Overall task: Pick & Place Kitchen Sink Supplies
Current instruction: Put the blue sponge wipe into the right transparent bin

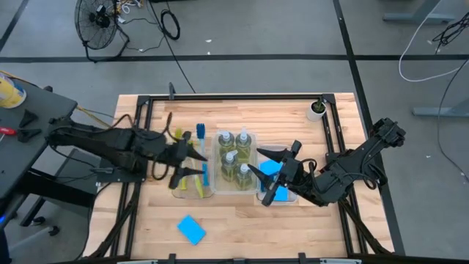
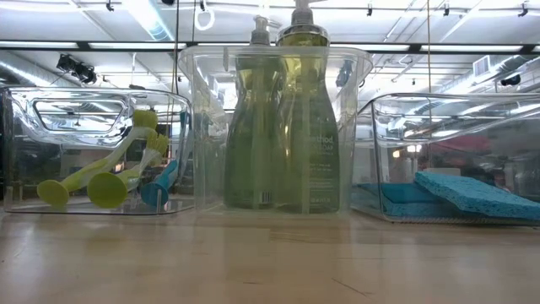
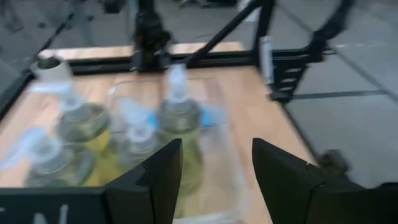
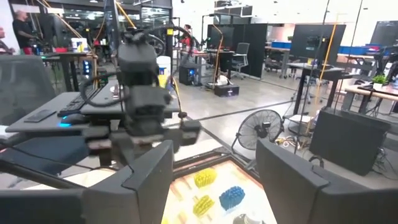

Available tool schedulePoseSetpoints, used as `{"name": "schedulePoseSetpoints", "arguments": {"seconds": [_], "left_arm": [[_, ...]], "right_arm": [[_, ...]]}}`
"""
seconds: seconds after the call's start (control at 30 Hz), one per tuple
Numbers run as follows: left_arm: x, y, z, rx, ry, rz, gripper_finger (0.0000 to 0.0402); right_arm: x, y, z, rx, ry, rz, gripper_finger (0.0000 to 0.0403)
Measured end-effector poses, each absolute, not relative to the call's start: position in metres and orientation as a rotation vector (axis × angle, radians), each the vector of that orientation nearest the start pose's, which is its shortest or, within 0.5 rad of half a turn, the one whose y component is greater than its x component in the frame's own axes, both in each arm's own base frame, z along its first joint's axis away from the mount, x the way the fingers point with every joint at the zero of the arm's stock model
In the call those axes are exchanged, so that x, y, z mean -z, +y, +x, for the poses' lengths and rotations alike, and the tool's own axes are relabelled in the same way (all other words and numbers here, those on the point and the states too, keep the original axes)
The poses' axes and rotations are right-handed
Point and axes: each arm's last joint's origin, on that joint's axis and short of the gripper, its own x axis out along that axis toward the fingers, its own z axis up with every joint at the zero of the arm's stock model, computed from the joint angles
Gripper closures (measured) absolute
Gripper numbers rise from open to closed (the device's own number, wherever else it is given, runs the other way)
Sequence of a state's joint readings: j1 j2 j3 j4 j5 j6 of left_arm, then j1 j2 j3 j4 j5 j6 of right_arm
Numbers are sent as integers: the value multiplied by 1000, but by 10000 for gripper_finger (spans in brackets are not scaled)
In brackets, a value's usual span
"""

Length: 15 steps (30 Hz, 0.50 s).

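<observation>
Four soap bottles (image 1: 234, 158) stand upright in the middle clear tray (image 2: 270, 127). Three dish brushes (image 2: 110, 177), two yellow-green and one blue, lie in the left tray (image 1: 192, 165) with their heads (image 4: 214, 190) at its far end. Blue sponges (image 2: 460, 192) lie in the right tray (image 1: 277, 180). One more blue sponge (image 1: 192, 229) lies flat on the table near the front edge. My left gripper (image 1: 196, 164) is open and empty over the brush tray, pointing at the bottles (image 3: 177, 121). My right gripper (image 1: 260, 165) is open and empty over the sponge tray.
A small white cup (image 1: 316, 110) stands at the table's far right corner. A black frame (image 1: 234, 97) runs round the table's edges. The three trays sit side by side in the table's middle. Bare wood (image 1: 293, 227) lies in front of them.
</observation>
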<state>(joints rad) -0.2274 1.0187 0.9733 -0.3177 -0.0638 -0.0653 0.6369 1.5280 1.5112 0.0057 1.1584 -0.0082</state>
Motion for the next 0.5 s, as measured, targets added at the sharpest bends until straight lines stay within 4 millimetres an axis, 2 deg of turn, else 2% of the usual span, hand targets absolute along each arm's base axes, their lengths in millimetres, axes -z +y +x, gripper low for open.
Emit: {"name": "schedulePoseSetpoints", "arguments": {"seconds": [0.23,0.5], "left_arm": [[-353,-72,192,333,329,-57,202],[-345,-103,176,523,422,-17,202]], "right_arm": [[-421,177,284,521,15,-23,172],[-419,177,284,521,21,10,172]]}}
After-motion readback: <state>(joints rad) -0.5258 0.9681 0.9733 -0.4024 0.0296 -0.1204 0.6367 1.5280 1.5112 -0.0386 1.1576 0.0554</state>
